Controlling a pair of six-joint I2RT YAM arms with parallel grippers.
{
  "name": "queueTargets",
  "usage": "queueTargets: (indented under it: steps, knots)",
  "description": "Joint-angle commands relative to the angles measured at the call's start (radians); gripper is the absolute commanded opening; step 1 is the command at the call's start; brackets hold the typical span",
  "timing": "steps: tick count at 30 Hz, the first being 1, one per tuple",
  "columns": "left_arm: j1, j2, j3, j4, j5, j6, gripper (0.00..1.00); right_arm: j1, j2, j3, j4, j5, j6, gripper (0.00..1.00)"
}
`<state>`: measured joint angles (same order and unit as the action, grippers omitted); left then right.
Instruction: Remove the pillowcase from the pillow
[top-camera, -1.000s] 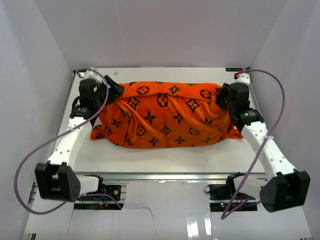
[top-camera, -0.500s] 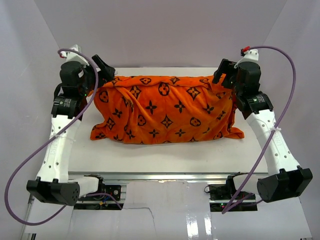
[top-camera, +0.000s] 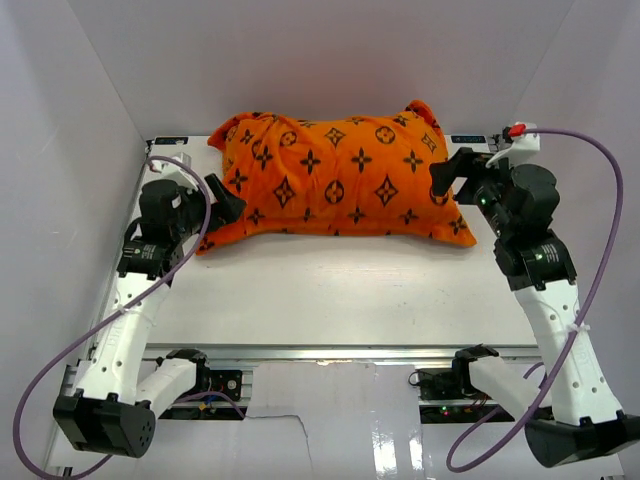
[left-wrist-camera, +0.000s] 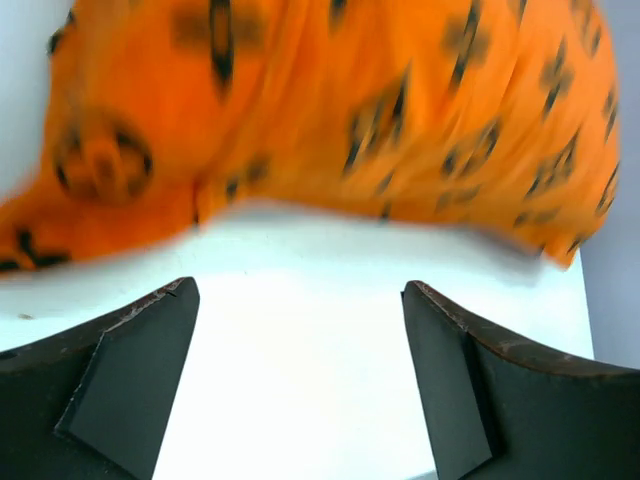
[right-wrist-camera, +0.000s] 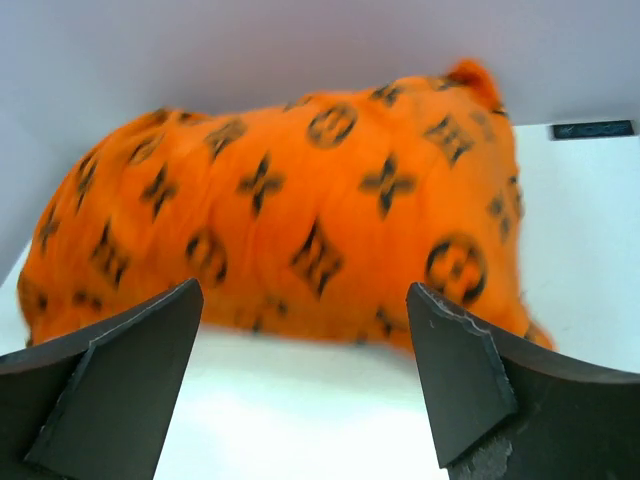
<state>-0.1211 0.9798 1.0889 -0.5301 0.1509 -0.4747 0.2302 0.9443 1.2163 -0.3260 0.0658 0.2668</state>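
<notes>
pillowcase (top-camera: 340, 175): bright orange with dark flower, star and circle motifs. It sits puffed up on the table (top-camera: 350, 300), between the two pincers and just ahead of both.
writing: whatever's inside the circle motifs is too small and smeared to read
left pincer (top-camera: 220, 200): jaws wide apart, nothing in them, tips just short of the cover's left end
right pincer (top-camera: 447, 178): also spread wide and empty, close to the cover's right end
pillow: can't be seen, the cover hides all of it
wrist views: pretty blurry, and the cover's edges get cut off
</notes>
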Motion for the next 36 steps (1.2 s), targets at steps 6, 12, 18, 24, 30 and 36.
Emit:
queueTargets:
  steps: [6, 12, 18, 24, 30, 36]
  knots:
    - [-0.003, 0.042, -0.259, 0.252, 0.131, -0.070, 0.92, 0.003, -0.122, -0.409, 0.234, -0.271, 0.110, 0.88]
    - [-0.011, 0.131, -0.279, 0.301, 0.116, -0.073, 0.91, 0.018, -0.131, -0.606, 0.314, -0.340, 0.147, 0.88]
    - [-0.022, 0.148, -0.296, 0.410, 0.104, -0.082, 0.91, 0.050, -0.232, -0.748, 0.393, -0.371, 0.180, 0.87]
    - [-0.040, 0.247, -0.274, 0.495, 0.093, -0.102, 0.91, 0.055, -0.318, -0.782, 0.384, -0.389, 0.163, 0.87]
    - [-0.144, 0.425, -0.201, 0.516, 0.081, -0.082, 0.70, 0.055, -0.338, -0.741, 0.328, -0.389, 0.134, 0.87]
    - [-0.376, 0.507, -0.130, 0.525, 0.013, -0.074, 0.21, 0.055, -0.338, -0.724, 0.280, -0.382, 0.109, 0.87]
